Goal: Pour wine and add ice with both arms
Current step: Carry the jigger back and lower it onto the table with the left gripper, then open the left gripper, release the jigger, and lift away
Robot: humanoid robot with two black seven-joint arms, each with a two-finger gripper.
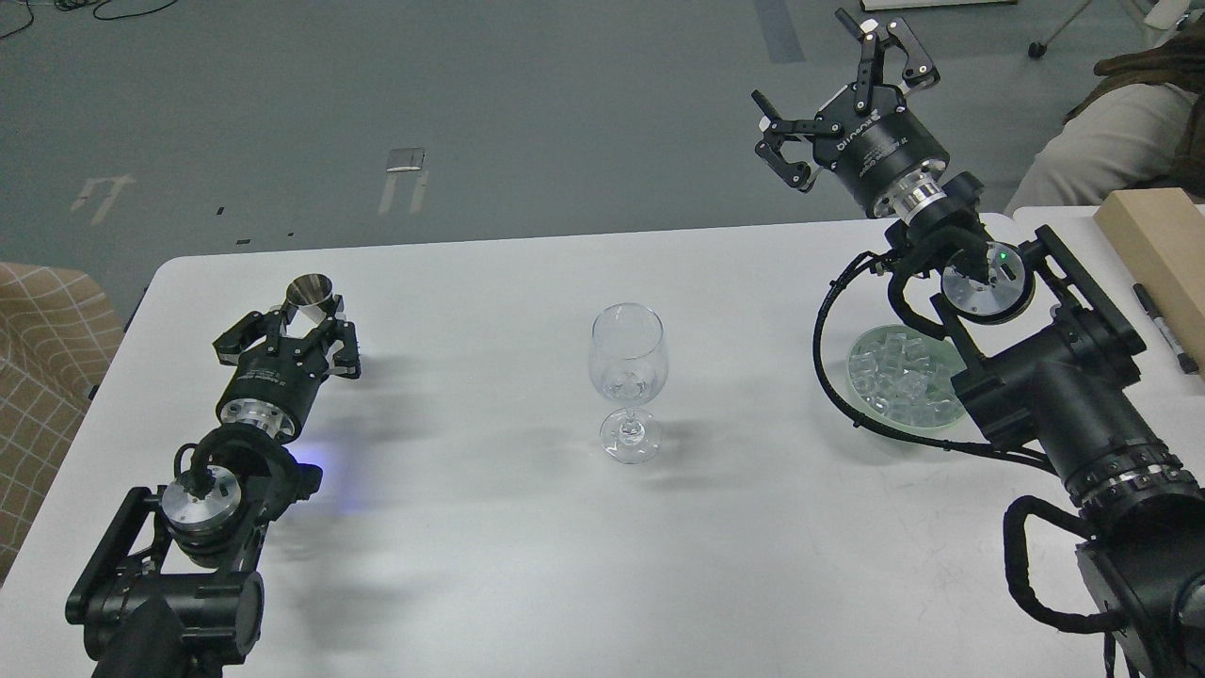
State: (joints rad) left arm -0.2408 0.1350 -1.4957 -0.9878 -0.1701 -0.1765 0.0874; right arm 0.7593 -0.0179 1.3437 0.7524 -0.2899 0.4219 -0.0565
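Note:
A clear wine glass (628, 363) stands upright at the middle of the white table (490, 527). My left gripper (303, 325) lies low at the table's left and is opening around a small steel cup (309, 290), which stands upright with its mouth up. No stream of wine shows. A pale green bowl (861, 400) of ice cubes (894, 377) sits at the right, partly hidden behind my right arm. My right gripper (838, 75) is open and empty, raised high beyond the table's far edge, above and behind the bowl.
A wooden block (1153, 245) and a black marker (1165, 330) lie on a second table at the far right. A seated person (1111, 141) is at the back right. A checked chair (47, 358) stands beside the table's left edge.

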